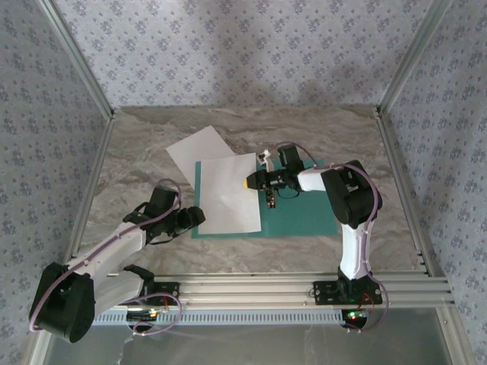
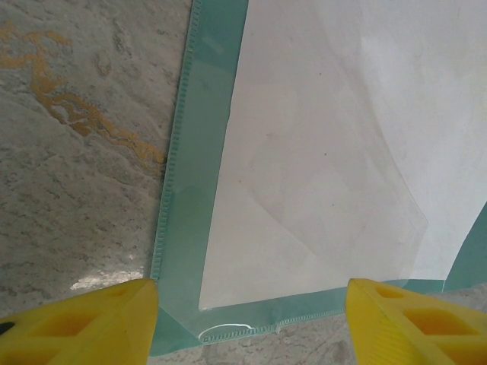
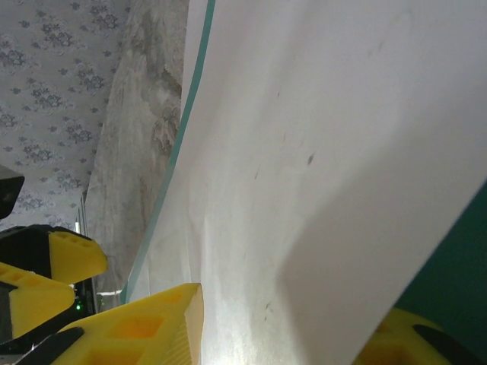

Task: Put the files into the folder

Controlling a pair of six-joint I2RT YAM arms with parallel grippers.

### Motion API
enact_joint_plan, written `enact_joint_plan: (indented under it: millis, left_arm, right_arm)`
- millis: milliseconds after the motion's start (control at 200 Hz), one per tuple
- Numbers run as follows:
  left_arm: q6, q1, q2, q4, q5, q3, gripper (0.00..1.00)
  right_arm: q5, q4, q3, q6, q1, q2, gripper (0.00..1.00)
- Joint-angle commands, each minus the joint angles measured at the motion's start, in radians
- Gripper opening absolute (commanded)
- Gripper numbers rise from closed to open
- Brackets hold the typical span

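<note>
Top view: folder [image 1: 304, 214] lies open on table [image 1: 137, 167]. One sheet [image 1: 228, 198] covers its left half. The second sheet [image 1: 199, 148] lies behind on marble, partly under the first.
Left wrist: left claw [image 2: 251, 319] is wide open and empty over the folder's near left corner. A clear film [image 2: 319, 228] lies over the sheet there.
Right wrist: right claw [image 3: 281, 334] is parted. The sheet's edge passes between its fingers, one finger over it and the other half hidden beneath, not pinched.
Around: patterned walls [image 1: 228, 46].
In the way: close to the right lens, the sheet hides most of the folder.

3 floral-papered walls [image 1: 228, 46] enclose a marbled tabletop [image 1: 137, 152], seemingly stone.
</note>
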Motion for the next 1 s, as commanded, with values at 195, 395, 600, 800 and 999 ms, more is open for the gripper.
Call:
enact_joint_plan:
  millis: [195,395,600,800,999]
  left_arm:
    - [0.013,-0.005,-0.012,-0.030,-0.006,0.024,0.67]
    - [0.014,-0.005,-0.018,-0.037,-0.008,0.026,0.67]
    - [0.015,-0.003,-0.016,-0.038,-0.006,0.026,0.67]
    - [0.014,-0.005,-0.023,-0.037,-0.006,0.022,0.67]
    - [0.012,-0.005,-0.039,-0.041,-0.009,0.010,0.67]
  right_arm:
    - [0.023,-0.063,0.085,-0.004,0.001,0.047,0.36]
    - [0.106,-0.187,0.111,0.000,0.018,0.036,0.36]
    - [0.229,-0.290,0.116,-0.030,0.048,0.011,0.34]
    - [0.294,-0.327,0.162,-0.038,0.069,0.010,0.31]
    - [0.352,-0.370,0.172,-0.054,0.084,-0.006,0.30]
